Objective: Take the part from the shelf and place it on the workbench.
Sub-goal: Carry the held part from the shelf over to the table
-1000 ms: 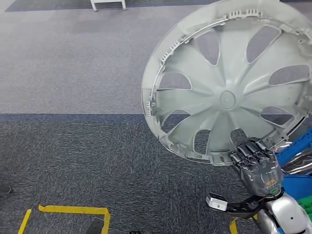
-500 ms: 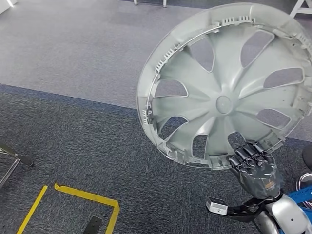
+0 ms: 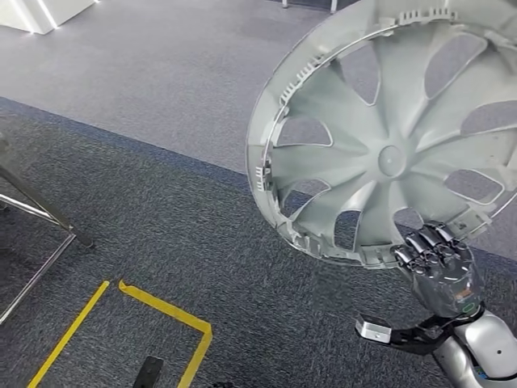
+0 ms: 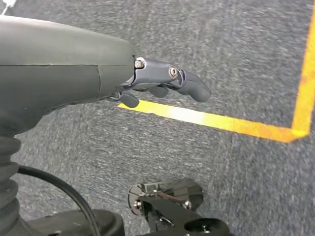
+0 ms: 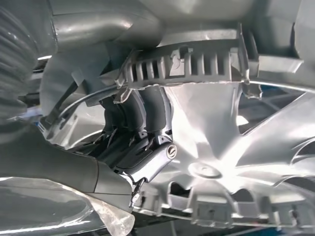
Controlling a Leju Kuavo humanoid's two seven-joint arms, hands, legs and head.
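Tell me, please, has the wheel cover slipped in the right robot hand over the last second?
No. The right robot hand grips the wheel cover at the same rim spot; the yellow floor tape shifted only because the camera turned.

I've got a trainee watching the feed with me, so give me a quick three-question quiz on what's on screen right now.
1. True or false: the right hand grips the wheel cover at its rim.
2. Which does the left hand hold? A) a wheel cover B) a strip of tape C) nothing
3. Fill in: the lines marked on the carpet are coloured ____.

Key
1. True: its fingers hook over the rim.
2. C: it hangs above the carpet with nothing in it.
3. Yellow.
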